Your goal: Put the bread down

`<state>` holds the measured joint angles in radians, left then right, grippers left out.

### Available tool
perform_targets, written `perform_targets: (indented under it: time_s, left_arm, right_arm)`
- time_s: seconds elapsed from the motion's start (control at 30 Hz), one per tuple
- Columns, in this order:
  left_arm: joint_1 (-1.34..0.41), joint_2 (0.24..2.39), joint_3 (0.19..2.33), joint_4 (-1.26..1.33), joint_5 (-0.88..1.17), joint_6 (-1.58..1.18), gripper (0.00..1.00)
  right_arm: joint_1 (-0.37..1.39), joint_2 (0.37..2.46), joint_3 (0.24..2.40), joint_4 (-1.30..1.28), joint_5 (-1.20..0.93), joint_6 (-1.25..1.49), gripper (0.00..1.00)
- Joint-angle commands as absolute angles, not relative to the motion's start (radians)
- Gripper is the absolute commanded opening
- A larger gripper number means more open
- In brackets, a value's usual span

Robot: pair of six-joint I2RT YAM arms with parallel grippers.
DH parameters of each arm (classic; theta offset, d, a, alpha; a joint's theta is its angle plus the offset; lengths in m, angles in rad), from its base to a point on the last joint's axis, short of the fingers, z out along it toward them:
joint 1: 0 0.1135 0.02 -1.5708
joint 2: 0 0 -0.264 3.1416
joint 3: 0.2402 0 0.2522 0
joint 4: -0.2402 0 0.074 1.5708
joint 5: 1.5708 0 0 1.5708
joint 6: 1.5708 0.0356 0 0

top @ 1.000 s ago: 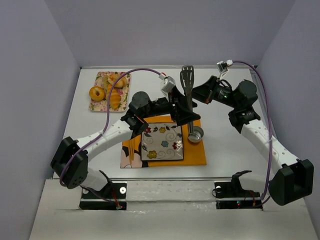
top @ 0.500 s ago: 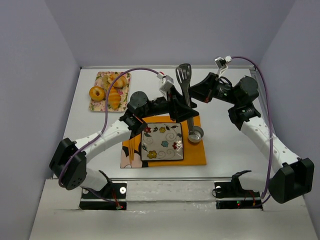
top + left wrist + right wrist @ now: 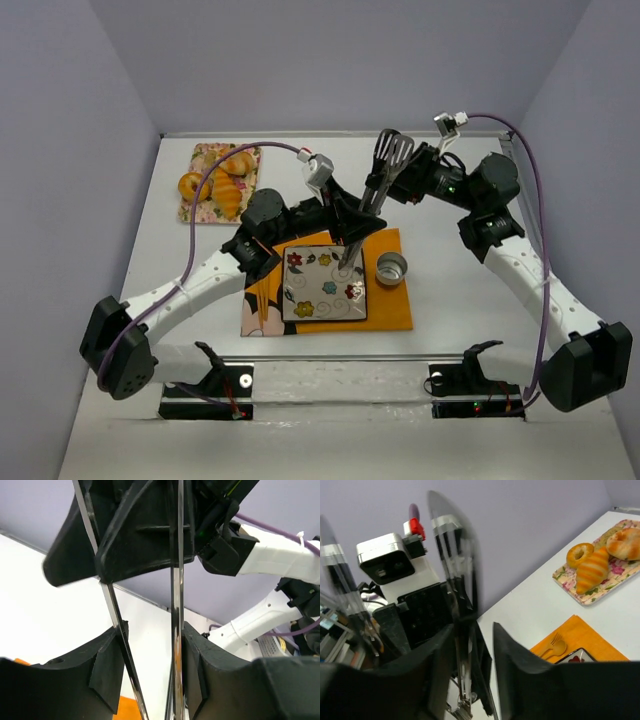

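The bread (image 3: 228,196) is a striped golden croissant roll lying on the floral tray (image 3: 203,157) at the back left; the right wrist view shows the bread (image 3: 592,570) too. Neither gripper is near it. Above the square flowered plate (image 3: 286,300), my left gripper (image 3: 350,228) is shut on the two metal arms of a pair of tongs (image 3: 383,166). In the left wrist view the tongs (image 3: 176,605) press against both pads of the left gripper (image 3: 152,655). My right gripper (image 3: 415,176) stands open beside the tongs' black heads, and the right gripper (image 3: 475,645) shows a gap between its fingers.
A ring doughnut (image 3: 192,185) and a round bun (image 3: 238,162) share the tray with the bread. The plate lies on an orange placemat (image 3: 388,306), with a small metal cup (image 3: 391,267) at its right. Both arms cross over the table's middle.
My left gripper has shut on the tongs and my right gripper has opened off them. The tongs came up out of the metal cup and now tilt over the plate.
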<state>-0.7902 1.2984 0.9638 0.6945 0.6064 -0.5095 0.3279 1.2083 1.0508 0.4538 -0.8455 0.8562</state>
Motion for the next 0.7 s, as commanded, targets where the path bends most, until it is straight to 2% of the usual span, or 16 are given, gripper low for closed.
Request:
perform_targets:
  time_s: [0.0,0.07,0.27,0.37,0.53,0.67]
  left_arm:
    - [-0.804,1.168,0.959,0.706,0.514,-0.436,0.53]
    - [-0.802,1.141,0.959,0.642,0.477,-0.407,0.50]
    - [-0.798,1.072,0.923,0.595,0.400,-0.380,0.48]
    - [-0.795,1.031,0.901,0.563,0.359,-0.373,0.49]
    - [-0.792,0.973,0.865,0.510,0.313,-0.359,0.48]
    - [-0.792,0.943,0.880,0.379,0.183,-0.338,0.48]
  right_arm:
    - [0.318,1.170,1.095,0.388,-0.736,0.790,0.53]
    - [0.318,1.161,1.103,0.365,-0.741,0.776,0.63]
    - [0.261,1.126,1.155,0.256,-0.692,0.746,0.74]
    - [0.167,1.114,1.206,0.207,-0.689,0.741,0.79]
    - [-0.047,1.159,1.319,0.183,-0.782,0.782,0.79]
    - [-0.091,1.178,1.351,0.167,-0.859,0.764,0.79]
